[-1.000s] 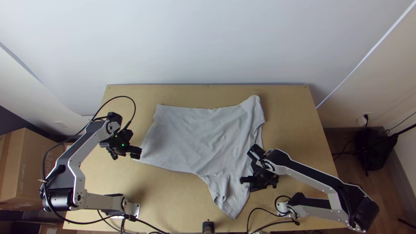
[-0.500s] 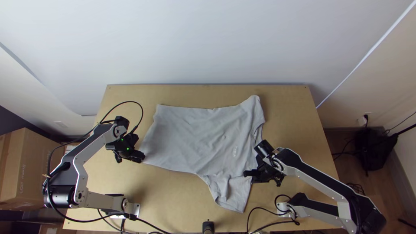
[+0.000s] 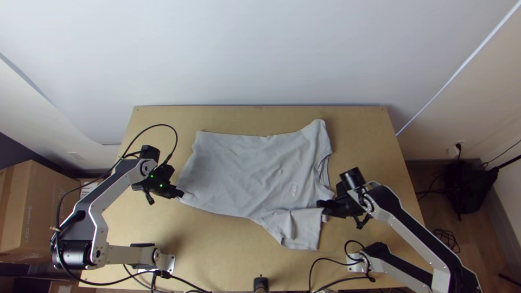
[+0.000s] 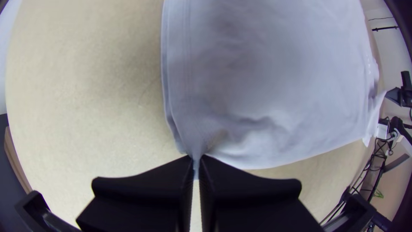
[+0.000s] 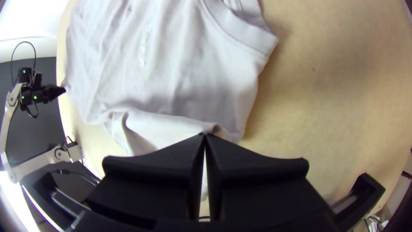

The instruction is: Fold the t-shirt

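My left tool [image 3: 181, 193] pinches the pale grey cloth t-shirt [image 3: 244, 173] at its hem corner; my right tool [image 3: 319, 204] pinches a near-side fold.

Soft matt cloth t-shirt [image 3: 244, 168], smooth wooden table [image 3: 217, 244], cardboard box [image 3: 40, 211]

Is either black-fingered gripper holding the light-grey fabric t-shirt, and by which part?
Both are: the left gripper pinches the t-shirt at its near hem corner, the right gripper at the near sleeve, towards the shoulder.
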Action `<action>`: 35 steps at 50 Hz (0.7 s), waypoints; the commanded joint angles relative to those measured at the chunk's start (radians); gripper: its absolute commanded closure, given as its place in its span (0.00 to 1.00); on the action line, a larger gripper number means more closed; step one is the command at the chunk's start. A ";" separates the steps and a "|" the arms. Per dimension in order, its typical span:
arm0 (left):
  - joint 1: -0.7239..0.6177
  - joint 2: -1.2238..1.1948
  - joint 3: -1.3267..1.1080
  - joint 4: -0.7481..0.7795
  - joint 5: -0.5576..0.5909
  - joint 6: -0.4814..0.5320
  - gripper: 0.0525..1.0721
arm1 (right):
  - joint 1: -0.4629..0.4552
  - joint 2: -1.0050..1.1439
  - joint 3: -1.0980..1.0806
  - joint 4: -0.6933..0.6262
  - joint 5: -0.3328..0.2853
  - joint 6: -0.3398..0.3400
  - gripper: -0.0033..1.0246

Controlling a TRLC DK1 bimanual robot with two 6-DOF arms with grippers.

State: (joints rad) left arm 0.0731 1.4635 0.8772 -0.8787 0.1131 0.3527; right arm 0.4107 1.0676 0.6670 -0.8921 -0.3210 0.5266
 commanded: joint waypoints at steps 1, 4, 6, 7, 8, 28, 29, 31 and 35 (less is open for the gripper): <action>0.002 -0.077 0.002 0.006 0.025 0.003 0.97 | -0.067 -0.038 0.045 -0.007 0.010 -0.042 0.97; 0.001 -0.109 0.022 0.014 0.028 -0.035 0.97 | -0.093 -0.054 0.057 -0.001 0.011 -0.045 0.97; -0.001 -0.127 0.039 0.018 0.028 -0.064 0.97 | -0.115 -0.060 0.066 0.002 0.011 -0.057 0.97; -0.004 -0.137 0.048 0.023 0.026 -0.083 0.97 | -0.125 -0.064 0.071 0.004 0.011 -0.063 0.97; -0.004 -0.146 0.055 0.030 0.026 -0.106 0.97 | -0.138 -0.066 0.075 0.010 0.011 -0.065 0.97; -0.042 -0.353 0.270 0.162 0.002 -0.492 0.97 | -0.179 0.048 0.395 0.159 0.022 -0.054 0.97; -0.039 -0.348 0.293 0.164 0.000 -0.511 0.97 | -0.185 0.066 0.418 0.159 0.023 -0.059 0.97; -0.038 -0.331 0.338 0.161 -0.018 -0.529 0.97 | -0.204 0.104 0.467 0.159 0.036 -0.073 0.97; -0.038 -0.305 0.425 0.172 -0.058 -0.540 0.97 | -0.225 0.176 0.580 0.154 0.057 -0.109 0.97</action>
State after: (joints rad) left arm 0.0261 1.1343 1.1954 -0.7341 0.0910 -0.1253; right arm 0.2142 1.1606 1.1332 -0.7414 -0.2924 0.4622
